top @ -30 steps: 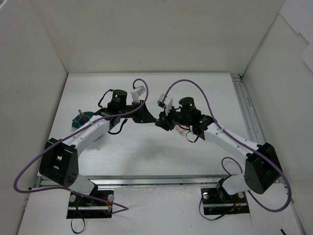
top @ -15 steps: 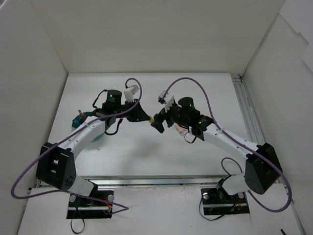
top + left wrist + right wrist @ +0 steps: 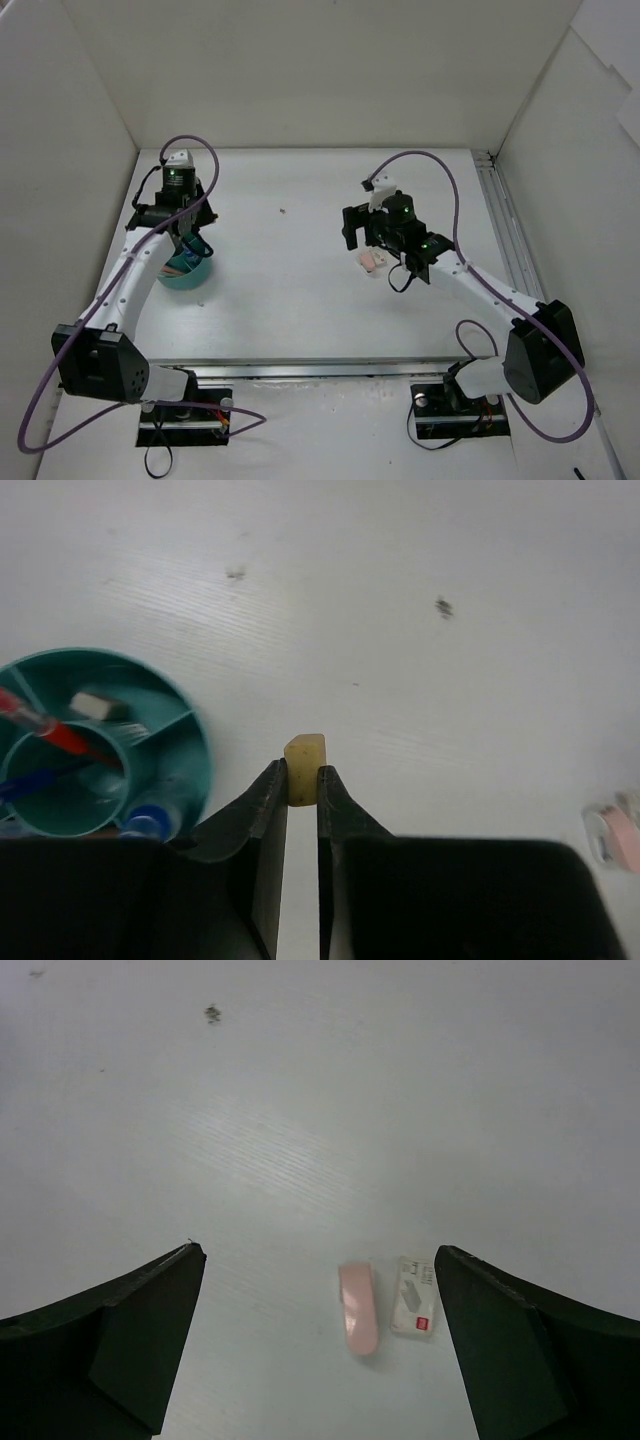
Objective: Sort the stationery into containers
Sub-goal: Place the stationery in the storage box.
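Note:
A small tan eraser (image 3: 304, 752) is pinched between the tips of my left gripper (image 3: 302, 770), which is shut on it and hangs just right of the round teal container (image 3: 178, 765). From above, the left gripper (image 3: 192, 243) is over the container's (image 3: 185, 281) far edge. In the container lie a red pen (image 3: 60, 735), a white eraser (image 3: 98, 705) and a blue-capped tube (image 3: 148, 820). My right gripper (image 3: 318, 1251) stands wide open above the table with nothing in it. A pink eraser (image 3: 358, 1308) and a white eraser (image 3: 415, 1310) lie side by side below it, near its right finger.
White walls box in the table on the left, back and right. A metal rail (image 3: 505, 230) runs along the right side. The pink and white erasers (image 3: 372, 261) sit near the table's middle right. A dark speck (image 3: 443, 606) marks the tabletop.
The two grippers met at the table's middle, then parted. The right one opened and drew back right. The left arm swung left to the teal container with the tan eraser.

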### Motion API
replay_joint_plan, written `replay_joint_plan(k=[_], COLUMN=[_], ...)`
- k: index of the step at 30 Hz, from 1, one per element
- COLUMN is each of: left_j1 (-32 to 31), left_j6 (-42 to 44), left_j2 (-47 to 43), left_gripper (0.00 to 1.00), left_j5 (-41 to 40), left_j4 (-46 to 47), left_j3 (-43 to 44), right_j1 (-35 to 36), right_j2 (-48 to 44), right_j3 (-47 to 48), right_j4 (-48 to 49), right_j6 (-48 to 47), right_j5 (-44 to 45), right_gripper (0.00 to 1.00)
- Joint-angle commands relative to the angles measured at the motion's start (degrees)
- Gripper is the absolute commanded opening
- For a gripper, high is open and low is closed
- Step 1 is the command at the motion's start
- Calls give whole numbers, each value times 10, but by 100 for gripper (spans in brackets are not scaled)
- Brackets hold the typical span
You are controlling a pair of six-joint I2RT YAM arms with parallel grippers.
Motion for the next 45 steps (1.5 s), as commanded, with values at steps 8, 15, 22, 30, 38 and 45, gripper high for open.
replay_joint_plan(k=[8, 15, 22, 30, 38, 45], left_j1=[17, 49, 60, 60, 60, 55], left_j6=[-57, -50, -50, -58, -69, -46], left_j2=[91, 127, 147, 160, 156, 100], left_gripper=[0, 0, 0, 0, 21, 53], left_j5=[-215, -215, -226, -206, -200, -169], left_j4=[-65, -36, -39, -59, -84, -56], left_j3=[59, 72, 74, 78, 77, 65], right_j1=[-50, -62, -70, -75, -75, -76], right_j2=[-28, -21, -21, -21, -27, -31], right_j3=[-1, -4, -6, -4, -10, -12], right_j4=[-22, -27, -40, -48, -58, -76], right_j6=[59, 55, 58, 62, 64, 64], right_j5=[96, 94, 106, 107, 109, 93], right_gripper=[98, 98, 98, 98, 98, 98])
